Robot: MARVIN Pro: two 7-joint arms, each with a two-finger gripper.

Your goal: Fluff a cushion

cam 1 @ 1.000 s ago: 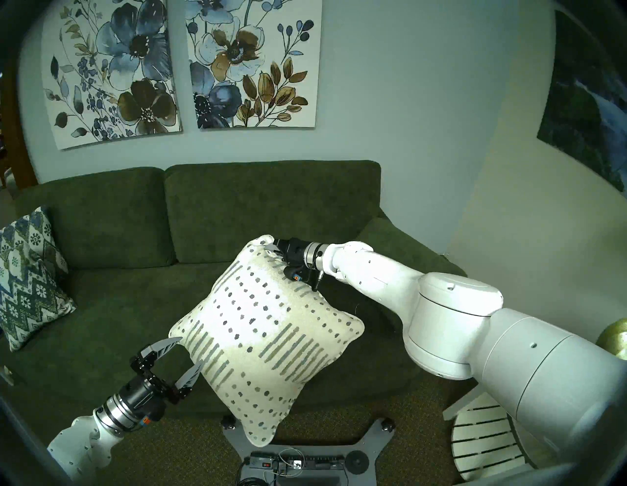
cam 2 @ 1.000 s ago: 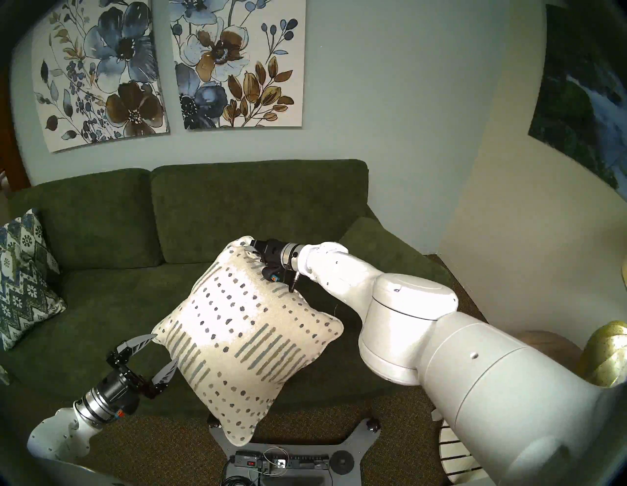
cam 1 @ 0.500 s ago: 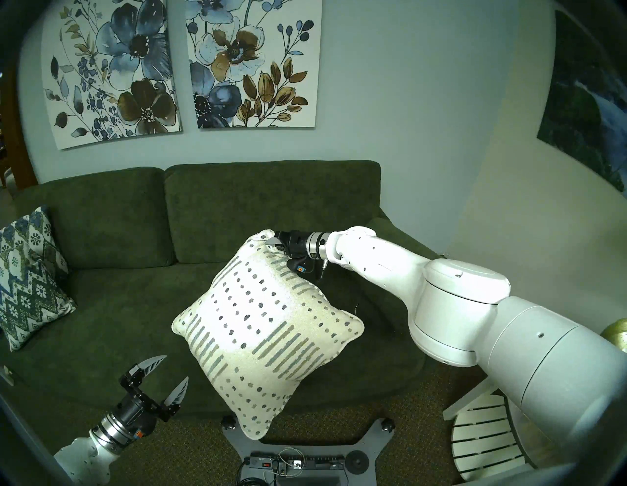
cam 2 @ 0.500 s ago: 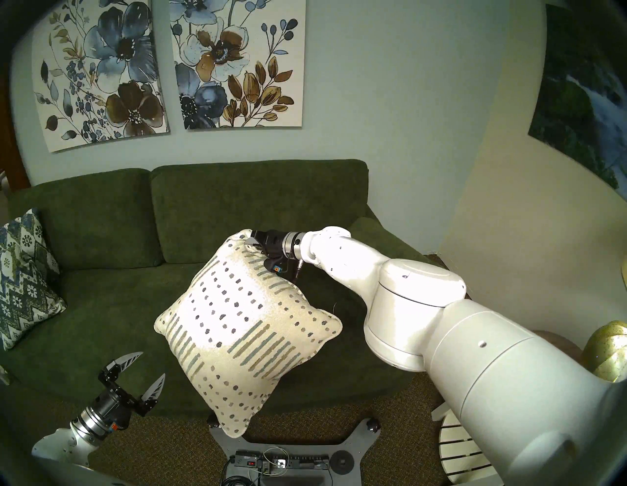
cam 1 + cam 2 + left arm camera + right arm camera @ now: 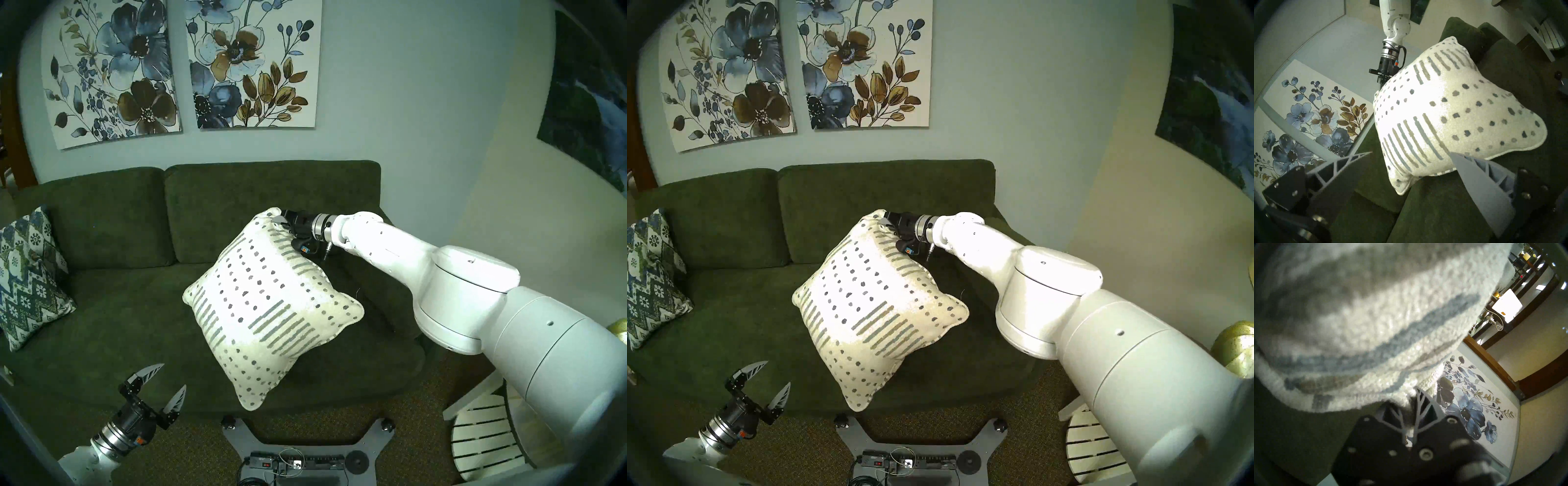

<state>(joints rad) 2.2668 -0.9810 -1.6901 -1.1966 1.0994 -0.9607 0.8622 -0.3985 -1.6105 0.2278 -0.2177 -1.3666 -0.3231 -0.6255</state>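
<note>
**Cushion hung by one corner over the sofa**

While the left gripper waits at the lower left of the frame, fingers spread wide and holding nothing, the cream dotted cushion hangs mid-frame over the green sofa. At its upper right, the right gripper is clamped tight on its top corner. A zigzag patterned pillow leans at far left.

cushion higher — left gripper clear
</note>
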